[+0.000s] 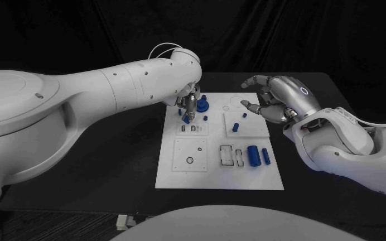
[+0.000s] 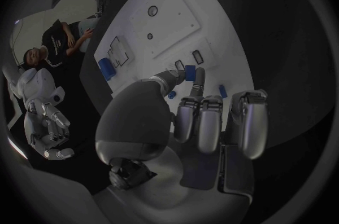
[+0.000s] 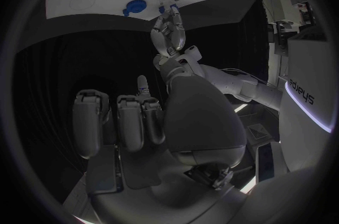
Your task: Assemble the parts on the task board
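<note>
A robotics lab or test cell is showing here: black curtains are hanging behind the black table, a white task board is lying at the table's middle, and the robot's own white right arm is reaching in over the table's edge.

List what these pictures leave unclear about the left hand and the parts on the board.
- Head view: the left hand shows below the end of its own arm; the exact shape of the part it pinches cannot be told.
- Left wrist view: its fingertips partly cover the blue part they hold above the task board.
- The small parts are too small to identify.
</note>
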Controlling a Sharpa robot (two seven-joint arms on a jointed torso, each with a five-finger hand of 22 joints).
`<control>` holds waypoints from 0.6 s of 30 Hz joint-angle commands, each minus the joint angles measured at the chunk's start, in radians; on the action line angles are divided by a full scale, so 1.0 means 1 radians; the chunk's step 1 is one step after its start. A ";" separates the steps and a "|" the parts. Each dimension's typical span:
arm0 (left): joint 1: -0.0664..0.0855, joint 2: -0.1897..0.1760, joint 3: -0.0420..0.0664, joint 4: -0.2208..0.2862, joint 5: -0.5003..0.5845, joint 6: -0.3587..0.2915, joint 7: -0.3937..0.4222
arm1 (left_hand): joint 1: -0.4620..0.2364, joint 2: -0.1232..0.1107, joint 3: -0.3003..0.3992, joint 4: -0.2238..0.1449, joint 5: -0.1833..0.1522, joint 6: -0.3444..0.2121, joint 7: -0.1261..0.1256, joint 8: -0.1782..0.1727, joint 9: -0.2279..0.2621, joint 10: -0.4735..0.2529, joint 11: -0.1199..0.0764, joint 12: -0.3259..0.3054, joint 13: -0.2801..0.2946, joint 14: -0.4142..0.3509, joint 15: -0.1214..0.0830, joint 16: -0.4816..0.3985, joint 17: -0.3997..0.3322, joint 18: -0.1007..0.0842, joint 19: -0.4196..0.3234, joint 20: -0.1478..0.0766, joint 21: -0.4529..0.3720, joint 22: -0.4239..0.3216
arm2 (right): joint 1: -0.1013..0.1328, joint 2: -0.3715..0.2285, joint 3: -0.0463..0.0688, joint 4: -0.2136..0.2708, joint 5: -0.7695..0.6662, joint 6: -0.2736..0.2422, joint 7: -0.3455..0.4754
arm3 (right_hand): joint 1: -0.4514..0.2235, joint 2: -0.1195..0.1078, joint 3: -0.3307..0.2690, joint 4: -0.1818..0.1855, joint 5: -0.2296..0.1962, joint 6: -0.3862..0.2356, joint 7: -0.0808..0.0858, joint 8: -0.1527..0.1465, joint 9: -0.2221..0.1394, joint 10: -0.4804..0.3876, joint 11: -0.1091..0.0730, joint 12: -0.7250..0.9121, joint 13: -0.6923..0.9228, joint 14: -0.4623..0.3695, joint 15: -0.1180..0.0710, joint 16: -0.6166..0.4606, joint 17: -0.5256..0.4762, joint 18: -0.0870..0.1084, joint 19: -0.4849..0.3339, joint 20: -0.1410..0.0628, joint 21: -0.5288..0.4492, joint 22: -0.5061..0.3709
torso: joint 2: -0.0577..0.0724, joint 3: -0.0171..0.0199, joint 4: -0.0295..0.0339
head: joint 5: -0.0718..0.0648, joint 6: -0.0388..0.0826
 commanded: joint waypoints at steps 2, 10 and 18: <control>-0.011 -0.002 0.001 0.004 0.170 -0.081 -0.091 | -0.003 0.009 0.088 -0.096 -0.006 0.067 -0.062 -0.009 -0.001 0.047 -0.003 -0.008 0.177 0.104 -0.007 0.003 0.264 0.008 0.021 -0.007 -0.005 0.222 | 0.001 0.000 0.001 -0.004 0.018 -0.012 0.005 | 0.014 0.002 -0.004 0.001 0.002 0.003 0.000 0.004 -0.002 0.104 -0.004 0.000 0.263 0.088 -0.006 -0.005 0.185 0.016 0.046 -0.008 -0.009 0.220 | -0.001 -0.0029 0.0026 | -0.003 0.000; -0.025 -0.011 0.001 0.018 0.229 -0.154 -0.118 | -0.006 0.014 0.089 -0.100 -0.008 0.067 -0.061 -0.015 -0.001 0.042 -0.002 -0.014 0.170 0.104 -0.006 0.003 0.264 0.010 0.017 -0.006 -0.010 0.220 | 0.000 0.002 0.001 -0.012 0.024 -0.005 0.006 | 0.017 0.003 -0.004 0.001 0.003 0.001 0.000 0.003 -0.004 0.104 -0.004 0.000 0.263 0.087 -0.006 -0.007 0.180 0.017 0.044 -0.008 -0.012 0.219 | -0.002 -0.0030 0.0005 | 0.003 0.000; -0.029 -0.021 0.001 0.029 0.239 -0.187 -0.127 | -0.012 0.015 0.087 -0.102 -0.011 0.071 -0.062 -0.017 0.000 0.039 -0.002 -0.018 0.165 0.104 -0.006 0.003 0.264 0.009 0.018 -0.006 -0.010 0.221 | 0.000 0.005 0.001 -0.017 0.027 0.005 0.007 | 0.022 0.007 -0.002 0.002 0.008 -0.001 0.000 0.003 -0.007 0.104 -0.004 0.000 0.263 0.085 -0.006 -0.012 0.171 0.019 0.040 -0.008 -0.019 0.216 | -0.002 -0.0027 -0.0003 | 0.010 0.000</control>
